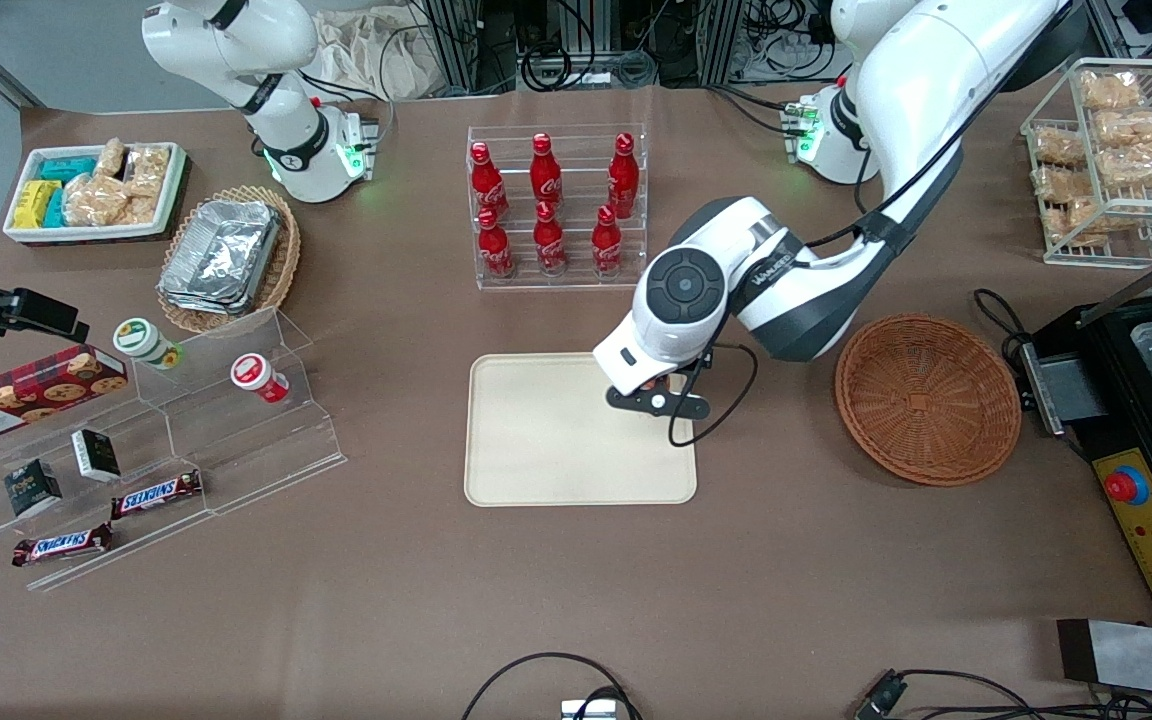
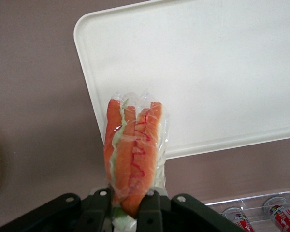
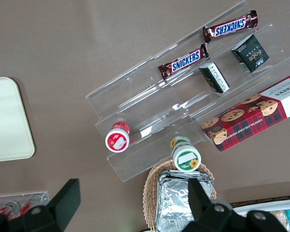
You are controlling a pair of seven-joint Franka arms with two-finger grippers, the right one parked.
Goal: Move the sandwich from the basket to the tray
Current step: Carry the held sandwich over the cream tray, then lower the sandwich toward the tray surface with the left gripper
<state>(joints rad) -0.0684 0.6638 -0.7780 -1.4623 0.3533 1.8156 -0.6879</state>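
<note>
— Wrist view first: what is the gripper doing?

— Its two dark fingers are pinching the sandwich, a clear-wrapped wedge with orange and green filling, held by one end with the rest sticking out past the fingertips.

— And where does that put it?

— Held in the air over the tray, near one of its rounded corners; brown table shows beside that corner. From the front, the gripper hangs over the tray's edge toward the working arm's end of the table, at the corner nearest the bottle rack. The sandwich itself is hidden there under the wrist.

— The basket?

— The reddish-brown basket sits on the table just beside the tray, toward the working arm's end, nothing visible in it.

— Anything else close?

— A clear rack of red bottles stands farther from the front camera than the tray — near it, not touching.
</note>
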